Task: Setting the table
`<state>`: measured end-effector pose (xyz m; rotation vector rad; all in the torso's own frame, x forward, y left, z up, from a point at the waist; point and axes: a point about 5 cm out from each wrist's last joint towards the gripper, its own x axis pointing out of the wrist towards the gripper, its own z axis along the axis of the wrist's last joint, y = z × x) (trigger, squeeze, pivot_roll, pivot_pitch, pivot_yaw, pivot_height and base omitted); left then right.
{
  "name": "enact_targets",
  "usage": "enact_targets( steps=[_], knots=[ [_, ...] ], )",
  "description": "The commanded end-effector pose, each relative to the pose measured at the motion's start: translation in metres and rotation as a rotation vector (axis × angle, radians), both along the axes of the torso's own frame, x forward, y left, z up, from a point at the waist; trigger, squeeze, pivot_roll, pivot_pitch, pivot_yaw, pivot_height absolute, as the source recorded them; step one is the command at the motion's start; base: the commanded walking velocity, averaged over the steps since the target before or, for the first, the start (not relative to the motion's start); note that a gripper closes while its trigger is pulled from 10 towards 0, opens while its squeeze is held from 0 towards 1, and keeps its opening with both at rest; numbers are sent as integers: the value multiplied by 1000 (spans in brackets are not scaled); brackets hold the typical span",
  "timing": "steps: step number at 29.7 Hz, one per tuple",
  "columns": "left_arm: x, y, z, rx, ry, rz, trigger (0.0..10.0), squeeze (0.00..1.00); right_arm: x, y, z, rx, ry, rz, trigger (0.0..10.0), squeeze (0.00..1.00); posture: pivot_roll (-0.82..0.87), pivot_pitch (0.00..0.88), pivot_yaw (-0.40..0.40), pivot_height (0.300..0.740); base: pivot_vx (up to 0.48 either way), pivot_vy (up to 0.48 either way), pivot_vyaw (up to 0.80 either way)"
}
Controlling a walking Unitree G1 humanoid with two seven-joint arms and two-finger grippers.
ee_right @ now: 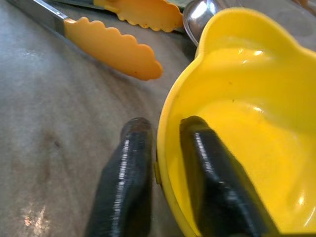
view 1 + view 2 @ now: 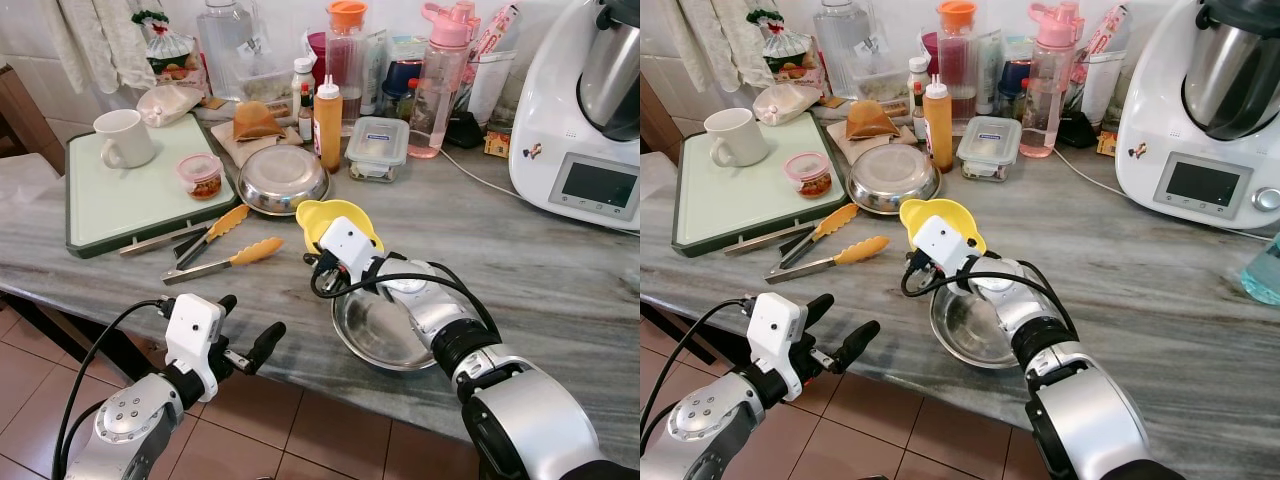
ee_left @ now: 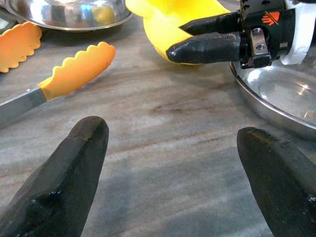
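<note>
Right gripper (image 1: 160,173) grasping the yellow bowl's (image 2: 330,216) rim (one finger inside), steel bowl (image 2: 375,335) at its 6 o'clock; left gripper (image 2: 248,326) released over the desk (image 2: 560,270) edge.

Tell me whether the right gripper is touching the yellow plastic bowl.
Touching. The right wrist view shows the right gripper pinching the yellow plastic bowl's rim, one black finger inside, one outside.

The worktop (image 2: 560,270) looks like smooth, grey-veined stone. The yellow bowl (image 1: 247,113) is glossy plastic, the bowl near the front edge (image 2: 375,335) shiny steel (mirror-bright), and the tongs (image 2: 225,260) brushed metal with matt orange tips.
</note>
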<state>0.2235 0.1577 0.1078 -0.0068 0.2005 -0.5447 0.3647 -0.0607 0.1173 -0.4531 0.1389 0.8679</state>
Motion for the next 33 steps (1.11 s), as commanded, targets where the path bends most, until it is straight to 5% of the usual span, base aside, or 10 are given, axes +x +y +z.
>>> enact_targets(
  steps=[1, 33],
  knots=[
    [1, -2, 2, 6, -2, -11, 10000, 0, 4, 1, 8, 0, -24, -4, 10000, 1000, 119, 47, 13, 740, 0, 0, 0],
    [8, 2, 3, 22, -2, -15, 10000, 0, 13, -3, 51, 209, -220, -92, 10000, 1000, 126, 13, 31, 740, 0, 0, 0]
  ],
)
